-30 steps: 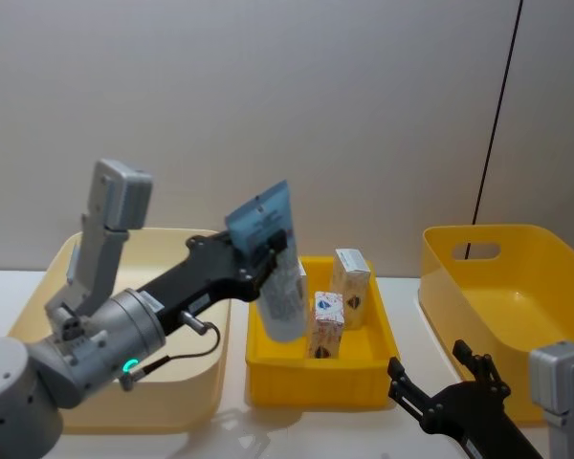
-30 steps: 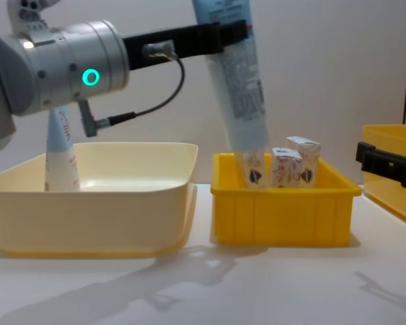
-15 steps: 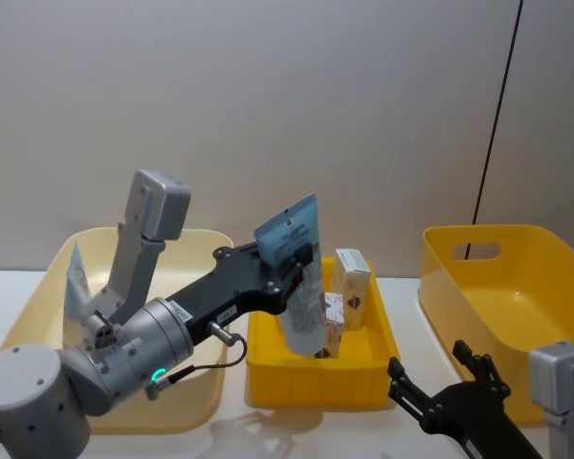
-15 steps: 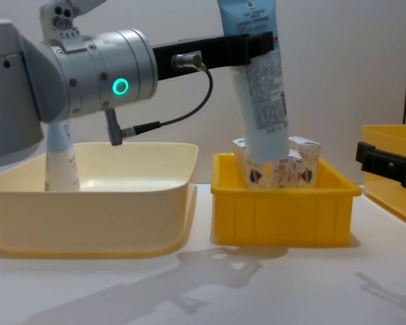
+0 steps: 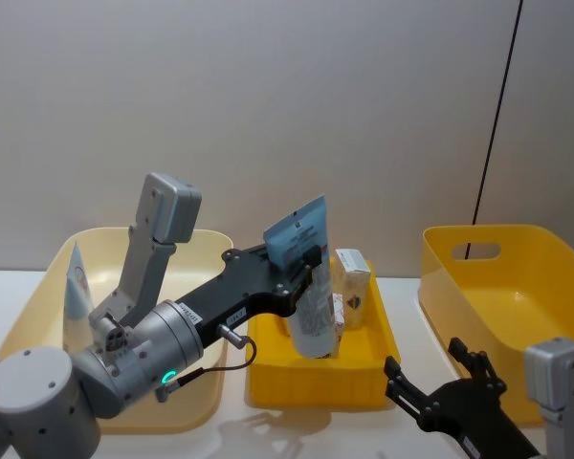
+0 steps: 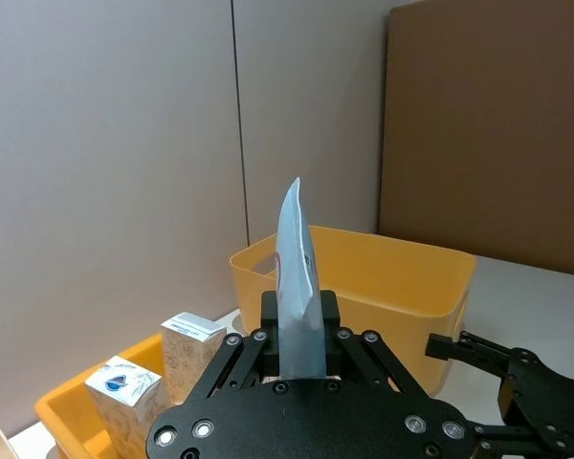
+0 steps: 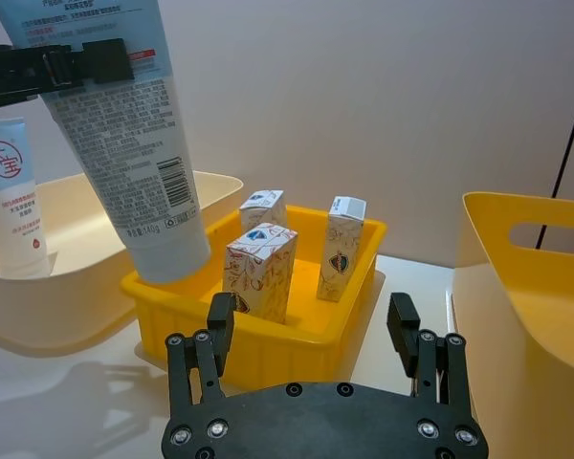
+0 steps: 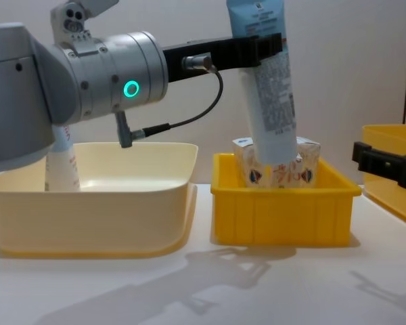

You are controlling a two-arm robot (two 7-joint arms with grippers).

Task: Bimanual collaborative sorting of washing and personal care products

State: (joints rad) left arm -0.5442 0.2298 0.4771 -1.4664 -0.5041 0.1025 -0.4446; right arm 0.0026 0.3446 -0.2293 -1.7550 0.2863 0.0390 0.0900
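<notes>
A cream bin (image 8: 122,196) sits well to the left of the left gripper (image 5: 306,256), beneath the arm's thick silver joint. One pale-blue tube (image 7: 14,206) with red lettering stands upright inside it, against the far left wall

The left gripper reaches forward at the middle of the table, fingers clamped on the flat crimped top of a second, taller held tube (image 8: 274,101). The tube hangs from the grip, leaning slightly, its white cap end pointing down

Directly below the gripper is a small yellow tray (image 8: 284,210). The tube's lower end hangs just above its rim, beside three small white cartons (image 7: 260,273) that stand upright, and may be touching them

To the right of that hand and nearer the robot, the right gripper (image 7: 311,325) waits low, fingers spread apart, holding nothing, facing the tray. A large yellow bin (image 5: 440,268) stands to its right

This looks like the carrying step for one tube. Next, it probably needs lifting clear of the cartons without toppling them, then taking to the cream bin with its match, or passing to the waiting right gripper
</notes>
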